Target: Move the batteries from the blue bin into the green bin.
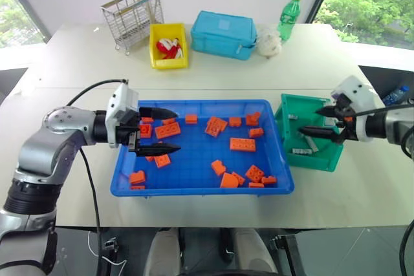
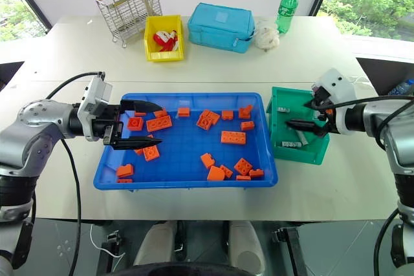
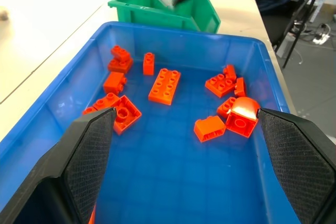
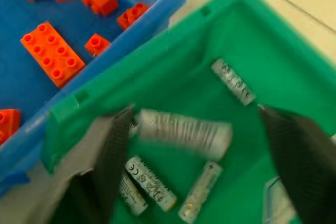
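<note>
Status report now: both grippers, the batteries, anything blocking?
Left gripper open, empty, over blue bin. Right gripper open over green bin. Batteries in green bin; only orange bricks seen in blue. Nothing blocking.

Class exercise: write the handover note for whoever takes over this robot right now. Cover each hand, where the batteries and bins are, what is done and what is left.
Left hand: open, empty, over the blue bin.
Right hand: open over the green bin, a battery between its open fingers.
Done: several batteries lie in the green bin.
Left: the blue bin shows only orange bricks; check it for stragglers.
</note>
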Controlling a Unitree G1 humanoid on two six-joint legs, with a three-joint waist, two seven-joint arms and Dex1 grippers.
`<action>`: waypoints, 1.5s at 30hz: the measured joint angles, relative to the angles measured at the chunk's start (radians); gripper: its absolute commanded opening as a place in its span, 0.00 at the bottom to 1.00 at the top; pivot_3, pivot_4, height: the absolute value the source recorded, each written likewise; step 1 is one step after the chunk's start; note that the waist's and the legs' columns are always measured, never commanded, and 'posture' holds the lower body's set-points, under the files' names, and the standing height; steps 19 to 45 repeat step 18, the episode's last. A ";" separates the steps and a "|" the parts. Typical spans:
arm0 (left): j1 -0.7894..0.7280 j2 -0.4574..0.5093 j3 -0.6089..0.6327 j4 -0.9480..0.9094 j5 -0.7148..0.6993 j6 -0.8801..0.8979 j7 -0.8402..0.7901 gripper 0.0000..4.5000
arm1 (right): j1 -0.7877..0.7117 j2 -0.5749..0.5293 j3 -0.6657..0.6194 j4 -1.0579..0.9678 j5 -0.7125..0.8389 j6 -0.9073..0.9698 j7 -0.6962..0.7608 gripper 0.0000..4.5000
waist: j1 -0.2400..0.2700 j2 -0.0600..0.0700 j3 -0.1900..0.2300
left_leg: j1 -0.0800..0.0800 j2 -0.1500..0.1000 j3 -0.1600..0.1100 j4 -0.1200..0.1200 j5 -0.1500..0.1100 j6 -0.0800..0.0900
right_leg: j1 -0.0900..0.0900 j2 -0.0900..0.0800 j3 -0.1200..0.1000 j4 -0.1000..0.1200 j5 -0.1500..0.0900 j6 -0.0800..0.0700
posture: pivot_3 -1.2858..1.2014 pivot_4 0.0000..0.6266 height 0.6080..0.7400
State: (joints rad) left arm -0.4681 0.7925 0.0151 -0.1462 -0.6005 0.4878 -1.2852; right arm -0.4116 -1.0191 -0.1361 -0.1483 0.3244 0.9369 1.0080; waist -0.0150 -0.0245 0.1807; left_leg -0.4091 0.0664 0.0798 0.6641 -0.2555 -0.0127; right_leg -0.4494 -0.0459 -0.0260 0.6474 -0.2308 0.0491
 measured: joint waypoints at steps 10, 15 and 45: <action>0.011 0.083 0.044 0.071 0.003 -0.015 -0.050 1.00 | 0.107 -0.126 -0.107 0.155 0.030 -0.458 0.269 1.00 | 0.006 0.000 0.001 | -0.001 0.000 0.000 0.000 0.000 0.000 | 0.000 0.000 0.000 -0.001 -0.001 0.001 | 0.52 0.24 0.97; 0.089 0.229 0.169 0.157 0.005 -0.049 -0.123 1.00 | 0.136 -0.201 -0.203 0.358 0.035 -0.677 0.449 1.00 | -0.006 0.000 0.001 | 0.002 0.001 0.001 0.000 0.000 0.000 | 0.001 0.000 0.000 -0.001 -0.002 -0.002 | 0.52 0.24 0.97; 0.137 0.288 0.232 0.229 0.022 -0.083 -0.155 1.00 | 0.141 -0.199 -0.203 0.467 0.029 -0.780 0.503 1.00 | -0.004 0.002 0.001 | 0.003 0.001 0.001 0.000 0.000 0.000 | 0.002 -0.001 0.000 0.000 -0.003 -0.003 | 0.52 0.24 0.97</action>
